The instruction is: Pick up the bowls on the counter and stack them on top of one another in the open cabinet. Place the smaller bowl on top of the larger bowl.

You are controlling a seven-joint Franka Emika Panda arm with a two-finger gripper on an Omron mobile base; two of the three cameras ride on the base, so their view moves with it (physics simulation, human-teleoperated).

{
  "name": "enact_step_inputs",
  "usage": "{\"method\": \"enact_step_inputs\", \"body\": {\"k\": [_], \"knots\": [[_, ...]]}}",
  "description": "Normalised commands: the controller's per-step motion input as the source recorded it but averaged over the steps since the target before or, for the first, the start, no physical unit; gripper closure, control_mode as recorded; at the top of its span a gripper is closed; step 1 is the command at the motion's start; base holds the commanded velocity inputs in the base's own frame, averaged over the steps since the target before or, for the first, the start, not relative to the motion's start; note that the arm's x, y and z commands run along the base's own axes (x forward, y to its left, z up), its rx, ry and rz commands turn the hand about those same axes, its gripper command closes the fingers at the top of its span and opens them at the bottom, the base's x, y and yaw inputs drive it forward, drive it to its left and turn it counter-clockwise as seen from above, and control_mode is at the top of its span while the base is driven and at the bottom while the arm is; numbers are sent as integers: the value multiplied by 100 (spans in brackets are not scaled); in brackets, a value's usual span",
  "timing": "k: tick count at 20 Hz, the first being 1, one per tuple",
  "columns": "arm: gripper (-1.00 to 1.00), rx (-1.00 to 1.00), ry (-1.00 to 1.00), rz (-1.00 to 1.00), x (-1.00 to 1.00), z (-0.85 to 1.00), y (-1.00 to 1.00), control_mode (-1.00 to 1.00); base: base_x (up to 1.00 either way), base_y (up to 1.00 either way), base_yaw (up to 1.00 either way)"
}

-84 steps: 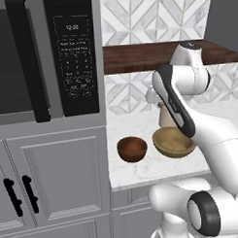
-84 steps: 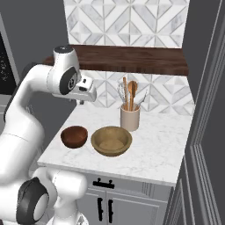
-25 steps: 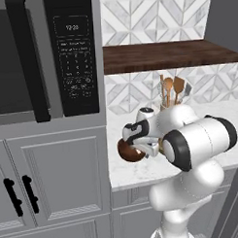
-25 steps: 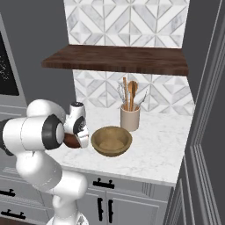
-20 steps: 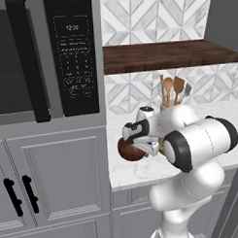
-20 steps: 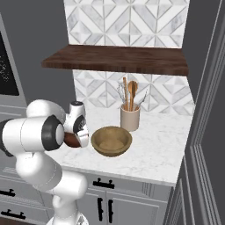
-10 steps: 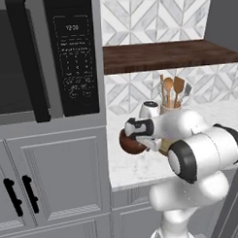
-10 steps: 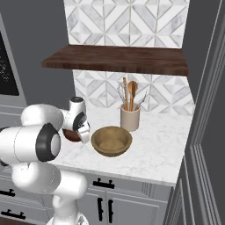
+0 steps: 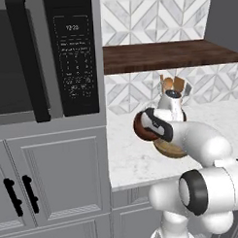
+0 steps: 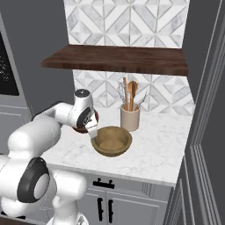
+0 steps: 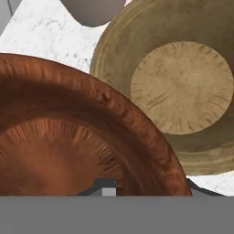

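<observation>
My gripper is shut on the rim of the smaller bowl, a glossy dark reddish-brown one, and holds it tilted a little above the counter. In the hand view the smaller bowl looms at the lower left, with the larger bowl beyond it. The larger bowl, wide and light tan, rests on the counter just right of my gripper. Above, the open cabinet is a bare dark wooden shelf.
A beige utensil cup with wooden spoons stands behind the tan bowl against the tiled wall. A black microwave and grey panelled cabinet fronts lie to the left. A dark tall panel bounds the counter's right end.
The gripper has closed on the dark bowl's rim and raised it off the counter, shifting it slightly toward the tan bowl. The tan bowl and cup have not moved.
</observation>
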Motion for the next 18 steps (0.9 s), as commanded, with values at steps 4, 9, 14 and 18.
{"method": "enact_step_inputs", "body": {"k": [4, 9, 14, 18], "knots": [[100, -13, 11, -10, 0, 12, -82, -100, 0, 0, 0], [100, -14, 13, -8, 16, -5, -97, -100, 0, 0, 0], [100, -4, 1, 0, 23, -34, -23, -100, 0, 0, 0], [100, -5, 0, 0, 11, -56, -10, -100, 0, 0, 0]]}}
